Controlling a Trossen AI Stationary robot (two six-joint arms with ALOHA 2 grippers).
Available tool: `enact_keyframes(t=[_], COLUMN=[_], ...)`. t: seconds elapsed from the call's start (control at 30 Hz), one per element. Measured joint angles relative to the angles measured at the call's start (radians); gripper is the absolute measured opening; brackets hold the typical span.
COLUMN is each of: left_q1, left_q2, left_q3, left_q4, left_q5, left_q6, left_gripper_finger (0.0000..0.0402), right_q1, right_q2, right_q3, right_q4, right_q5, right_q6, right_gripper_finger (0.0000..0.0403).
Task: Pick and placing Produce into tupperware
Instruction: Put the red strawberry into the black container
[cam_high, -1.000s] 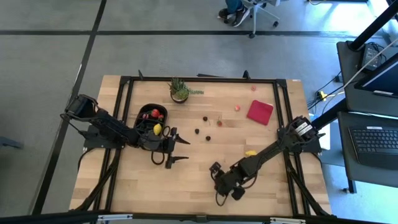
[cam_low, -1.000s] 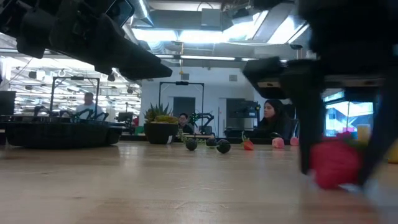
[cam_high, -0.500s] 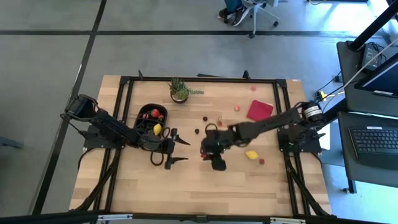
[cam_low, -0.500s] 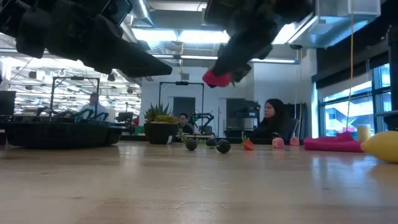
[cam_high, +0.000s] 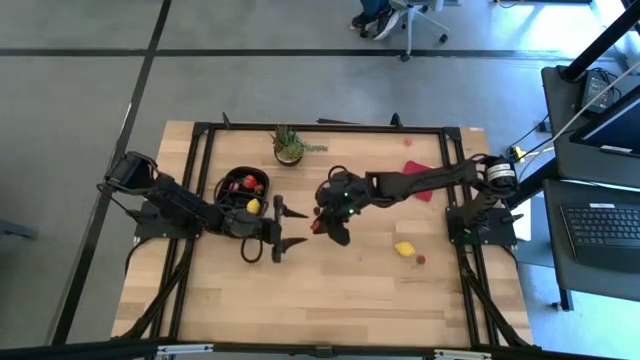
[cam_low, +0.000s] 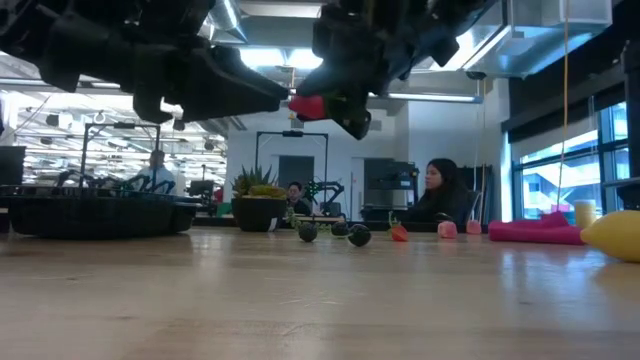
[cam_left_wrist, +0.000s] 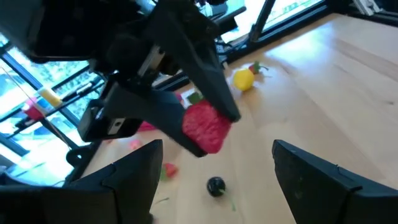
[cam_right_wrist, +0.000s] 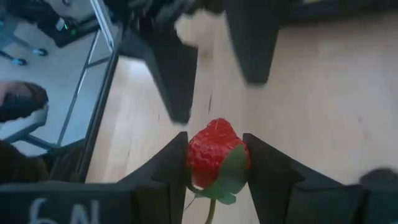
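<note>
Where wooden table (cam_high: 300, 300) meets office, right hand (cam_high: 322, 226) grasping strawberry (cam_right_wrist: 213, 152), left hand (cam_high: 285, 226) released.

table (cam_high: 300, 300) | tupperware (cam_high: 232, 186) | plant (cam_high: 289, 146) | red square (cam_high: 424, 189) | lemon (cam_high: 404, 248)

I see a red strawberry (cam_right_wrist: 216, 154) with green leaves, a yellow lemon (cam_high: 404, 248), a black tupperware (cam_high: 232, 185), and a red square (cam_high: 421, 190).
</note>
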Motion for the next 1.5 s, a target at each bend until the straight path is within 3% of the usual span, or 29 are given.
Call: enact_keyframes(t=[0.33, 0.5, 0.63, 0.8, 1.23, 1.5], left_q1=[0.047, 0.060, 0.061, 0.060, 0.060, 0.059], left_q2=[0.000, 0.000, 0.000, 0.000, 0.000, 0.000], left_q3=[0.021, 0.050, 0.057, 0.058, 0.058, 0.058], left_q4=[0.022, 0.022, 0.018, 0.002, 0.010, 0.010], left_q5=[0.007, 0.133, 0.129, 0.128, 0.075, 0.047], left_q6=[0.051, 0.072, 0.114, 0.123, 0.136, 0.149], left_gripper_finger=[0.0294, 0.0294, 0.0291, 0.0260, 0.0128, 0.0135], right_q1=[-0.015, -0.015, -0.015, -0.015, -0.014, -0.015], right_q2=[0.000, 0.000, 0.000, 0.000, 0.000, 0.000], right_q3=[0.000, 0.000, 0.000, 0.000, 0.000, 0.000], right_q4=[0.057, 0.110, 0.124, 0.128, 0.132, 0.132], right_q5=[-0.008, -0.008, -0.008, -0.008, -0.008, -0.006], right_q6=[-0.028, -0.001, 0.014, 0.023, 0.020, 0.019], right_gripper_finger=[0.0135, 0.0135, 0.0135, 0.0135, 0.0136, 0.0150])
